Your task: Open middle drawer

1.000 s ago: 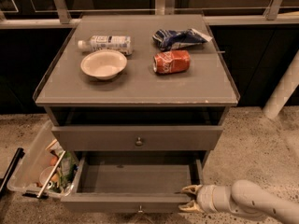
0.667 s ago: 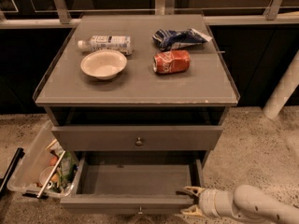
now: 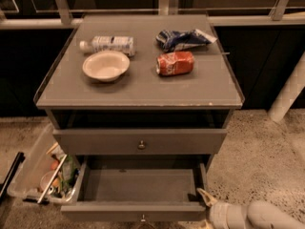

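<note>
Sitting pulled well out, low down, the middle drawer (image 3: 138, 212) is showing a bare inside. The hand (image 3: 208, 208) is hovering by its right front corner, released, gripping nothing; backing straight off should avoid nudging it. A bowl (image 3: 106, 65), bottle (image 3: 108, 44) and can (image 3: 175, 63) are resting on the surface (image 3: 143, 92); a bin (image 3: 28, 175) is lying alongside.

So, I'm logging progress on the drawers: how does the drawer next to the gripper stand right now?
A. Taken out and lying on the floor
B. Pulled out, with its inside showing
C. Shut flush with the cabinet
B: the middle drawer is pulled well out from the cabinet so its grey floor shows, and the gripper sits at the right end of its front panel.
</note>
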Motion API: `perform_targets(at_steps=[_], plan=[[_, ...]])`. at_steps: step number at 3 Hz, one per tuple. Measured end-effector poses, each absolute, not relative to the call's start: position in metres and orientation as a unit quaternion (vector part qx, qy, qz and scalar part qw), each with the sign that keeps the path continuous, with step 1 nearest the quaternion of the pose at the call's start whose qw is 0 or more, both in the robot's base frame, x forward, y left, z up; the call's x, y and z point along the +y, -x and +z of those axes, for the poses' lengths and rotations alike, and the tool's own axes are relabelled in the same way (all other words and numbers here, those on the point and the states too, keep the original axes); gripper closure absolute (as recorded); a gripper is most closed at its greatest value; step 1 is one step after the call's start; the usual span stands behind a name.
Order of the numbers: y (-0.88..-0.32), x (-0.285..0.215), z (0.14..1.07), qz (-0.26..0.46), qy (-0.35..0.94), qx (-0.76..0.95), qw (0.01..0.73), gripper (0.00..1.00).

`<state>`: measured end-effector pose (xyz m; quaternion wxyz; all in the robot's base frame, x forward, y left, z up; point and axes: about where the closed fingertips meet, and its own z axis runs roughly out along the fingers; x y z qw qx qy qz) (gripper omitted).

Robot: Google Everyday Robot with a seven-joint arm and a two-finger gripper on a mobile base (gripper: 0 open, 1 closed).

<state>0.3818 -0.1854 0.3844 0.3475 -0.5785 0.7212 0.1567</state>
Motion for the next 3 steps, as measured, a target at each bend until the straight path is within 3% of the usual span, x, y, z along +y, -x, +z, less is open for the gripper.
perform_targets(at_steps=[2, 3], plan=[[-0.395, -0.184, 0.396, 0.157, 0.579, 0.721, 0.348, 0.84], [-0.401, -0.184, 0.399, 0.157, 0.579, 0.721, 0.348, 1.0]])
